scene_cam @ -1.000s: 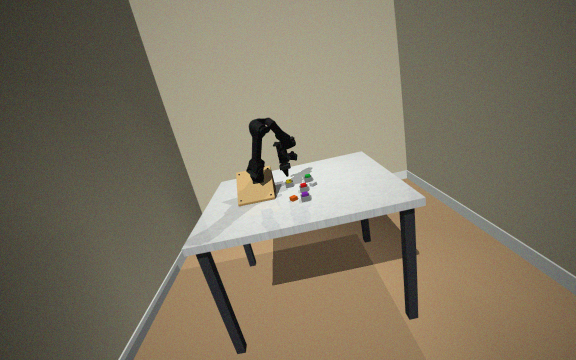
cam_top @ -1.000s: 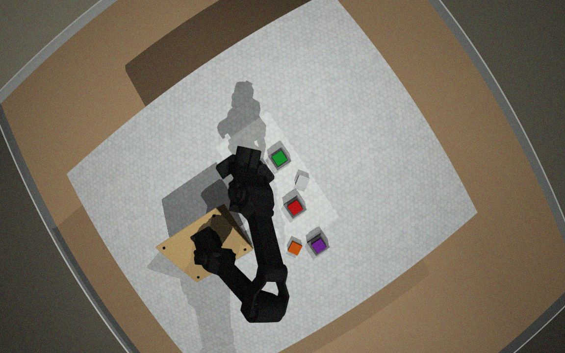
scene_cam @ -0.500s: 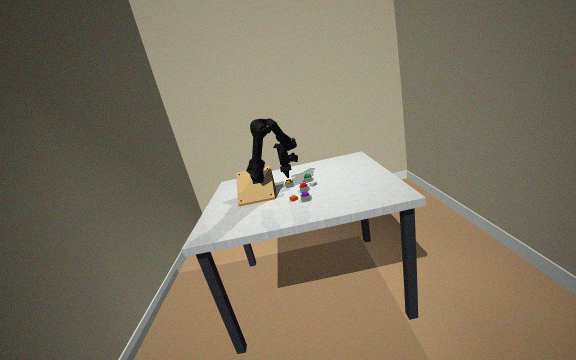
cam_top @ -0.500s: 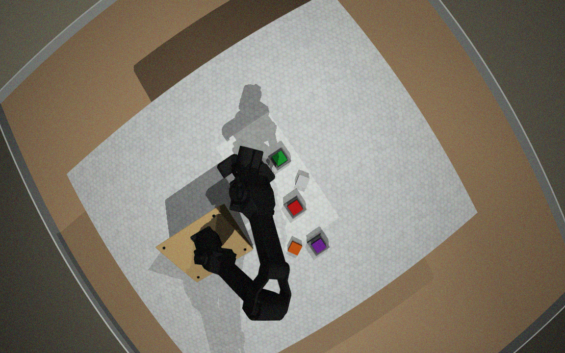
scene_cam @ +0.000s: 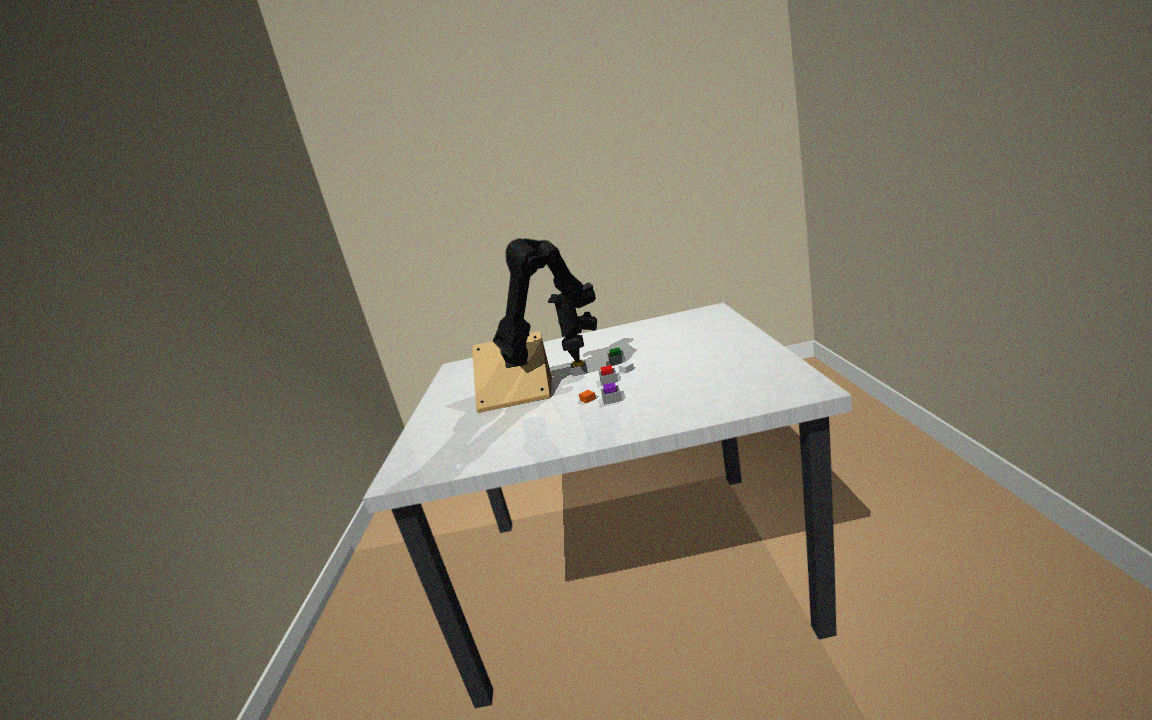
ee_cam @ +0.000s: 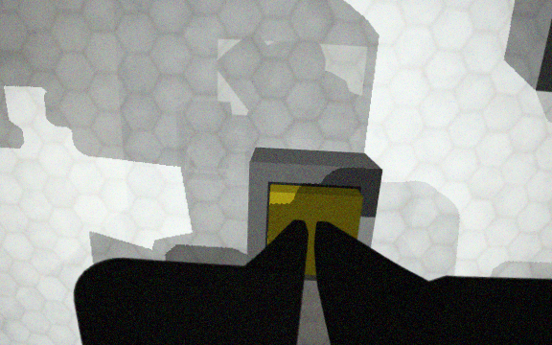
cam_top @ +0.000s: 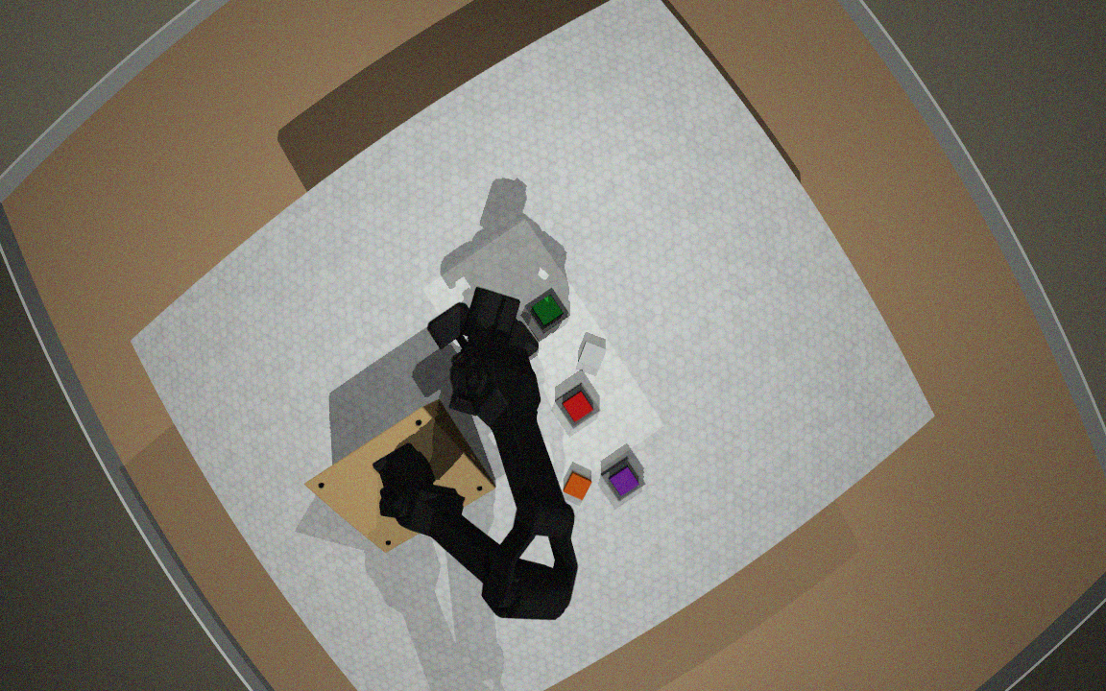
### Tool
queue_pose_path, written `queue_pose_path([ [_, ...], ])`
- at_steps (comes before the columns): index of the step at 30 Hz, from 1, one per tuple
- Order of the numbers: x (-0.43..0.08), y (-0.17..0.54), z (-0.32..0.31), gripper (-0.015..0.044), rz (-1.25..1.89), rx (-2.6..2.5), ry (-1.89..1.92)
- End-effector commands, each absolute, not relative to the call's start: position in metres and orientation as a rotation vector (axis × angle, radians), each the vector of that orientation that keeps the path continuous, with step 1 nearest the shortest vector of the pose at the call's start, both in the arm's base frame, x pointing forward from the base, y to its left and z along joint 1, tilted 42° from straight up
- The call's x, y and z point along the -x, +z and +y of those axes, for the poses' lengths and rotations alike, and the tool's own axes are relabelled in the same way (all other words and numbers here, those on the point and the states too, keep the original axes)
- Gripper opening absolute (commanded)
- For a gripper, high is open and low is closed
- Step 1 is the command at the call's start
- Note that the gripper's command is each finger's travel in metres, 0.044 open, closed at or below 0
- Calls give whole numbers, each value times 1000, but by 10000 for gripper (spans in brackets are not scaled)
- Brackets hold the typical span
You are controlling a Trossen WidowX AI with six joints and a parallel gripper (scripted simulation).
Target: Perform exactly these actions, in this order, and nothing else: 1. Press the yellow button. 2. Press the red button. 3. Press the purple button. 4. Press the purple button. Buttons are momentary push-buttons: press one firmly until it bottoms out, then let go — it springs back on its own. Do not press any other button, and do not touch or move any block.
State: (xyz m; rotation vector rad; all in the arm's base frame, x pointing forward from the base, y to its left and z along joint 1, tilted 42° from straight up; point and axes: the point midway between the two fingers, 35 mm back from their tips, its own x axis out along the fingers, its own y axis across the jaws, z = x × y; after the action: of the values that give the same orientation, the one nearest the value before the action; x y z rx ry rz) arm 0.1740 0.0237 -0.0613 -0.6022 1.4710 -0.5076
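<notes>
The yellow button (scene_cam: 577,365) (ee_cam: 326,205) has a square cap in a grey housing. My gripper (scene_cam: 576,359) (ee_cam: 309,233) is shut and empty, pointing down with its fingertips on or just over the yellow cap. The cap looks low in its housing, but the fingers hide its near part. The top view does not show the yellow button or the fingertips, as the arm covers them. The red button (cam_top: 577,406) (scene_cam: 607,369) and the purple button (cam_top: 623,480) (scene_cam: 610,387) stand apart from the gripper, their caps raised.
The green button (cam_top: 547,310) (scene_cam: 615,351) stands beyond the yellow one. A white block (cam_top: 592,353) (scene_cam: 626,368) lies between green and red. An orange block (cam_top: 577,485) (scene_cam: 586,396) lies beside the purple button. The arm stands on a wooden base (cam_top: 347,485) (scene_cam: 508,394).
</notes>
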Motion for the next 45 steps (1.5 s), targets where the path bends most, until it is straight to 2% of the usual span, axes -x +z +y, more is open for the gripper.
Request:
queue_pose_path([
  [1, -173, -63, 21, 20, 1472, 614, -510],
  [16, -173, -63, 21, 20, 1472, 614, -510],
  [26, -172, -36, 45, 20, 1473, 613, -507],
  [31, -169, 6, 83, 20, 1475, 611, -506],
  [37, -169, 8, 84, 20, 1475, 611, -506],
  [45, -232, 56, 39, 20, 1473, 603, -491],
])
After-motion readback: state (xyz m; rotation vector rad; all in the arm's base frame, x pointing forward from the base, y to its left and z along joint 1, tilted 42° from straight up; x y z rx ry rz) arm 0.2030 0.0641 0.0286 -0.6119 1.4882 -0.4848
